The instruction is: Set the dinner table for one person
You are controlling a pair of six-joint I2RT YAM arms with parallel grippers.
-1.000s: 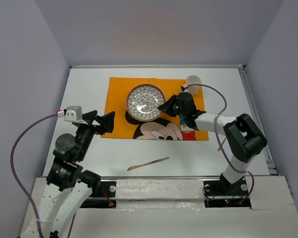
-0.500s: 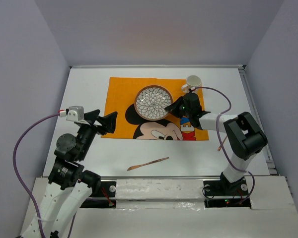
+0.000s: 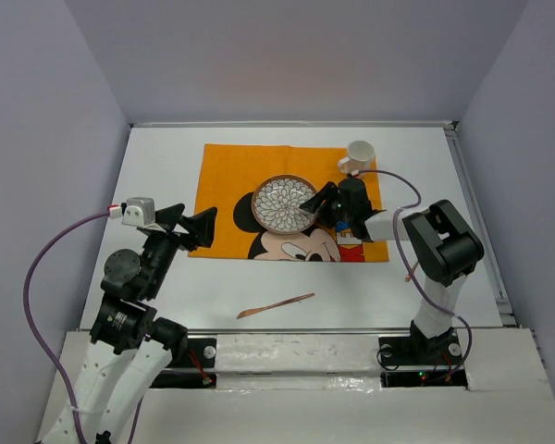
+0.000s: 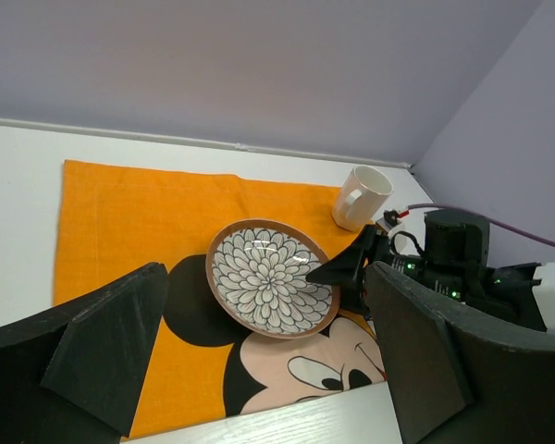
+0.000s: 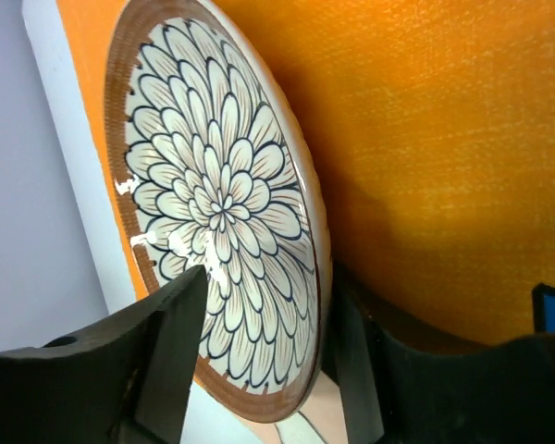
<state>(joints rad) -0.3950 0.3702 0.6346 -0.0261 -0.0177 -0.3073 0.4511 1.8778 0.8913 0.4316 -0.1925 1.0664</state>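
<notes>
Under and around the orange Mickey Mouse cloth (image 3: 224, 176): white bench (image 3: 157, 157), showing as a bare margin on every side of the cloth; this is the surface to be set. At the cloth's left edge: left claw (image 3: 191, 226), raised, jaws spread wide, holding nothing, pose the same as a second ago. Off the cloth's near edge, on the bare bench: wooden utensil (image 3: 276, 305), lying slantwise, untouched, well apart from both claws. On the cloth, just above the printed face: patterned plate (image 3: 285, 203), brown-rimmed. It has been carried from the cloth's far side rightward and then toward the near side, and now sits close to the cloth's middle. At the plate's right rim, over the cloth: right claw (image 3: 314, 204), opening around that rim, one finger above and one beneath per the wrist view, arm folded back toward its base. At the cloth's far right corner: white mug (image 3: 359, 155), upright, handle toward the cloth. Judgement: plate placement nearly complete, release already under way; utensil not yet brought alongside.
</notes>
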